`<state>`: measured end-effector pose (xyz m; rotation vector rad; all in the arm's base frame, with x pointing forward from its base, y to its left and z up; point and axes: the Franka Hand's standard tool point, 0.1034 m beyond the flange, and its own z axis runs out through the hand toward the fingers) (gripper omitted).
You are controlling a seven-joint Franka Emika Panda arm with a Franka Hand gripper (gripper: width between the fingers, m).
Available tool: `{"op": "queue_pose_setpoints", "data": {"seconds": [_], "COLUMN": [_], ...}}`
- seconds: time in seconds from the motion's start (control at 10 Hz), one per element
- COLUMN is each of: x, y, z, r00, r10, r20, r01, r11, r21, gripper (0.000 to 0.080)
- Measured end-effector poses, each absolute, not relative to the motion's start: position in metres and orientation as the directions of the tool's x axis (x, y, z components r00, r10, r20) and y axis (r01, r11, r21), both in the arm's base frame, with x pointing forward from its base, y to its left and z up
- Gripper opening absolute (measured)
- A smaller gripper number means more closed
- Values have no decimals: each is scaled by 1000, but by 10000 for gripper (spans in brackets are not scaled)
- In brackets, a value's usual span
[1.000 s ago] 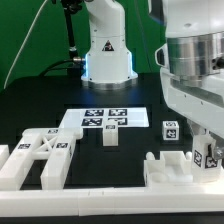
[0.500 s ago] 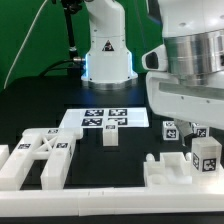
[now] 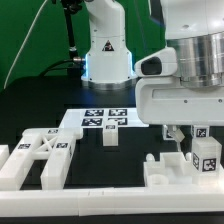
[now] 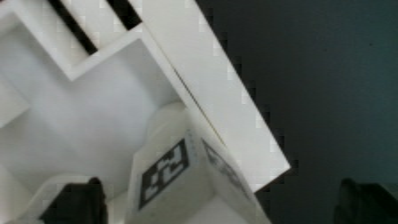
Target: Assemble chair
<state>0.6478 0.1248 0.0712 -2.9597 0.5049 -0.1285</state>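
Loose white chair parts lie on the black table. A flat piece with an X-shaped cross (image 3: 40, 155) is at the exterior view's left. A small tagged block (image 3: 110, 137) stands in the middle. A blocky part (image 3: 172, 168) and a tagged upright piece (image 3: 205, 156) are at the right, under the arm. My gripper (image 3: 178, 136) hangs over these right-hand parts, mostly hidden by the hand. In the wrist view the gripper (image 4: 222, 203) is open. A white tagged piece (image 4: 178, 160) sits between the dark fingertips (image 4: 80, 203) without touching them.
The marker board (image 3: 128, 121) lies flat behind the small block. A white robot base (image 3: 107, 55) stands at the back with cables beside it. A long white rail (image 3: 70, 190) runs along the front edge.
The arm's gripper has opened over the right-hand parts. The tagged upright piece at the right now shows more fully. The parts have not moved.
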Motion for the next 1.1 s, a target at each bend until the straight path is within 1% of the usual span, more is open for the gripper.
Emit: {"op": "queue_pose_setpoints", "data": {"seconds": [0.1,0.2,0.3,0.5,0.6,0.8,0.9,1.1], "x": [652,652,652,652,652,653,653,652], "y": [120,118,119,119,118,117,116,114], "z": [70,70,69,69,70,70,70,70], "r00": [990,991,988,984,974,940,900,701], "r10": [-78,-45,-97,-136,-199,-328,-427,-712], "r20": [121,125,120,117,110,95,83,35], "r01": [-68,-34,-86,-125,-188,-316,-416,-703], "r11": [-994,-996,-992,-988,-977,-941,-900,-699], "r21": [-90,-84,-92,-96,-104,-120,-128,-134], "gripper": [649,649,649,383,287,288,288,288]}}
